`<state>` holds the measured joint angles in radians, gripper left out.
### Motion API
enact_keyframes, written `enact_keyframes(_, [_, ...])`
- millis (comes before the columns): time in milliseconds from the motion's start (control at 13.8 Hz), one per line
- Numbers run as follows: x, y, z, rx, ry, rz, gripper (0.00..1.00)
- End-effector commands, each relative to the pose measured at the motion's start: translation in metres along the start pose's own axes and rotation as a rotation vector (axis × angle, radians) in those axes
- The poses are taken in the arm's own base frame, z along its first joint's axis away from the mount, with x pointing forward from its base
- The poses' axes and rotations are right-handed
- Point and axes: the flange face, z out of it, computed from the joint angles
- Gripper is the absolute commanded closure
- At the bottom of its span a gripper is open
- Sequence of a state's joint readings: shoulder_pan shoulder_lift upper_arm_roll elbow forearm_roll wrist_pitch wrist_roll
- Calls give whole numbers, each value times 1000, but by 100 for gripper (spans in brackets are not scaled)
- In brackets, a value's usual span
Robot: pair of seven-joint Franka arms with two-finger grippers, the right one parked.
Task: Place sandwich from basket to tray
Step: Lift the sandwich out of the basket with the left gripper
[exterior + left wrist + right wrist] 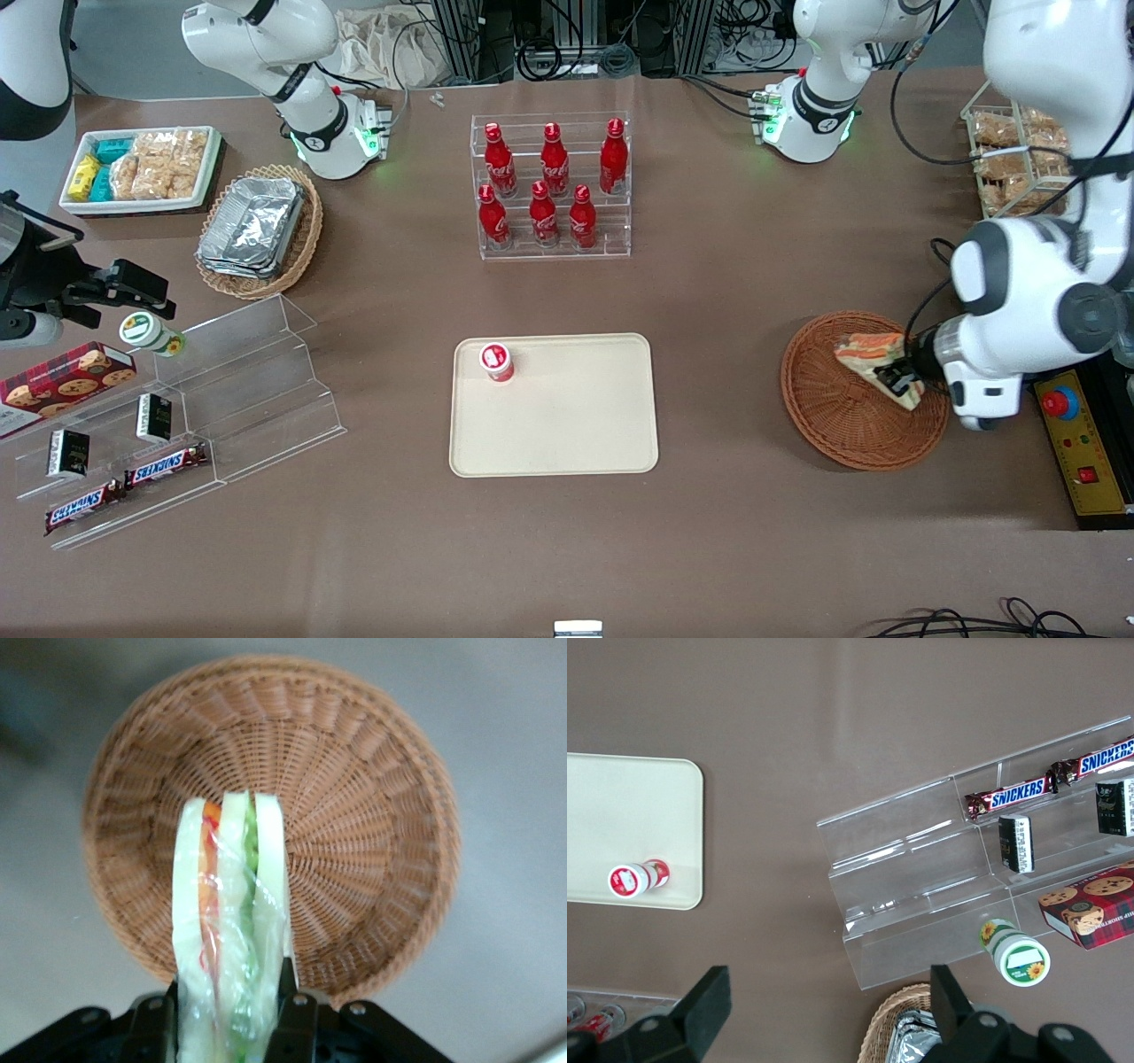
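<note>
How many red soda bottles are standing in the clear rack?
6. In the clear rack, three red bottles stand in the upper row and three in the lower row, nearer the front camera. None looks hidden.

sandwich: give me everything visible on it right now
The sandwich is a triangular wedge: three white bread slices with an orange-red layer and a green layer between them, in crinkled clear wrap. The gripper is shut on it, one of the black fingers pressed against each outer bread face. It is held on edge with the filling edge facing the wrist camera, over the basket. Whether it is clear of the weave cannot be told. It is not on the tray yet.
</note>
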<state>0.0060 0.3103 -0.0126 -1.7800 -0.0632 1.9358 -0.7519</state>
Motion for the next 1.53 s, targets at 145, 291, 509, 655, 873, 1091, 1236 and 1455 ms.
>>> enact_keyframes(145, [-31,25,-90,21,-44,49,65])
enact_keyframes(291, [-51,40,-97,18,-39,94,65])
enact_keyframes(509, [-67,50,-109,17,-39,152,65])
enact_keyframes(655, [-83,66,-105,32,-24,198,69])
enact_keyframes(873, [-104,81,-102,48,-15,341,80])
enact_keyframes(1091, [-115,85,-101,88,12,415,90])
enact_keyframes(1236, [-134,99,-99,97,25,490,92])
enact_keyframes(1455, [-144,105,-104,110,88,540,82])
